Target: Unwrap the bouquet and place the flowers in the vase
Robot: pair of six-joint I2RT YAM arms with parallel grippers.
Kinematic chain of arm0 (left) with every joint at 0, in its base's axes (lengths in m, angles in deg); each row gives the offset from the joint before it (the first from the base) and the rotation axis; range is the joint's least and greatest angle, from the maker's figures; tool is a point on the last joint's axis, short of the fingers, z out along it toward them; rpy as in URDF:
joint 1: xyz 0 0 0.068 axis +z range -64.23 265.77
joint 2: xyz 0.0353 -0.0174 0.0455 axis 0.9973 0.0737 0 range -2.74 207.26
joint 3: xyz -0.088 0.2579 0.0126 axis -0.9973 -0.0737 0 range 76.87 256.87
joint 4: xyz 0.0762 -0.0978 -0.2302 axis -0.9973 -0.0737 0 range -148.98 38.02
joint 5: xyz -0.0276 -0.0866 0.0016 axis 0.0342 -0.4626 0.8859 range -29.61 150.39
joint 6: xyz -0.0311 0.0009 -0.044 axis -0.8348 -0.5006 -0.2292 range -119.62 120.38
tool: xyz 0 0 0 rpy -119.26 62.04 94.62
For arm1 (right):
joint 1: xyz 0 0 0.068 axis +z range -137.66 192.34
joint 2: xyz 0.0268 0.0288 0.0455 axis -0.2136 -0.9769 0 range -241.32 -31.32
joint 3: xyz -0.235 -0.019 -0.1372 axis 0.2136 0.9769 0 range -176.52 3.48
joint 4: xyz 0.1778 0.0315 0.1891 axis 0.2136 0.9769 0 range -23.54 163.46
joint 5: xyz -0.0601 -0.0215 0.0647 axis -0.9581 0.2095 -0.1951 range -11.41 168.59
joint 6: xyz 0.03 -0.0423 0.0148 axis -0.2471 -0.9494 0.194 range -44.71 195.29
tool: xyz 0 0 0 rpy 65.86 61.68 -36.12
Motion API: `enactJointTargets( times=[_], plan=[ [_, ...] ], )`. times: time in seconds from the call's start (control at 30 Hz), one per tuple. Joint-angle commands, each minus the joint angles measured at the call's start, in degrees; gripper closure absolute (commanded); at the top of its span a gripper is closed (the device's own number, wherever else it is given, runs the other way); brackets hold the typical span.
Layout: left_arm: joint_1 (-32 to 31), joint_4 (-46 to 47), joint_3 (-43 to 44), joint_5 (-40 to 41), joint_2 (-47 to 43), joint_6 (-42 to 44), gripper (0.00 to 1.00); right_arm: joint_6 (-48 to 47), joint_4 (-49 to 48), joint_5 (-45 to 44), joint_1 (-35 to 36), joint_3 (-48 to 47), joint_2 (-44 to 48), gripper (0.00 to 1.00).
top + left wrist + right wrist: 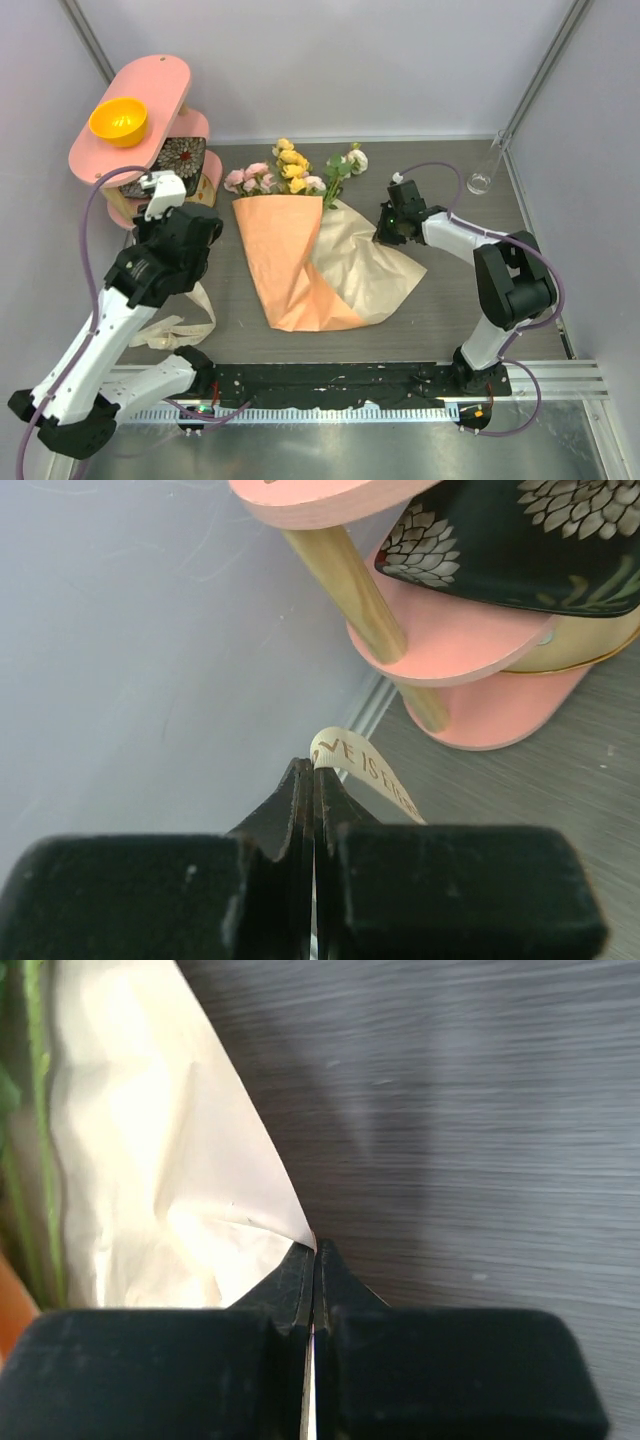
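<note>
The bouquet (295,265) lies mid-table, its orange-tan paper partly folded open to the right, showing the pale inner side (365,270). The flowers (292,172), pink, yellow and white, stick out at its far end. My right gripper (383,236) is shut on the paper's right edge (240,1190), pinched at its fingertips (315,1250). My left gripper (313,772) is shut on the cream ribbon (365,770), which trails in loops on the table (185,320). The clear vase (488,165) leans at the far right corner.
A pink three-tier shelf (135,110) stands at the far left with an orange bowl (119,121) on top and a floral-patterned black box (170,165) under it. Grey walls close in both sides.
</note>
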State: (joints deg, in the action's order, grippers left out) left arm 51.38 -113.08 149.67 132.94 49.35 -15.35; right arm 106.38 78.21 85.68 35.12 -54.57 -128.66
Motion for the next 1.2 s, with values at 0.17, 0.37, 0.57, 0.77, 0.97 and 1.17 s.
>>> enactJointTargets(
  times=[0.17, 0.37, 0.57, 0.77, 0.97, 1.17],
  plan=[
    [2.4, -14.2, -2.7, 1.1, 4.5, -17.8, 1.00, -8.2, 10.8, -17.3, -7.2, -8.1, -0.4, 0.99],
    [2.8, -16.2, -1.3, 1.1, 3.5, -21.9, 0.46, -9.9, 9.7, -13.0, -7.0, -7.7, 4.0, 0.59],
    [2.8, -6.4, -1.7, -7.9, -7.3, -17.3, 0.08, -11.1, 10.4, -19.1, 1.1, -5.1, 14.2, 0.33],
    [2.7, 13.4, -9.0, -30.1, -23.7, -13.3, 0.06, -4.7, -1.5, 4.5, 4.6, 3.2, 14.2, 0.30],
    [2.7, 16.6, -10.9, -43.1, -24.1, -15.1, 0.05, -7.7, 6.1, -21.6, 5.6, 2.3, 15.9, 0.30],
    [2.7, 14.3, -10.3, -46.1, -17.5, -16.4, 0.05, -10.4, 11.4, -34.0, 6.5, 2.1, 22.1, 0.29]
  ],
)
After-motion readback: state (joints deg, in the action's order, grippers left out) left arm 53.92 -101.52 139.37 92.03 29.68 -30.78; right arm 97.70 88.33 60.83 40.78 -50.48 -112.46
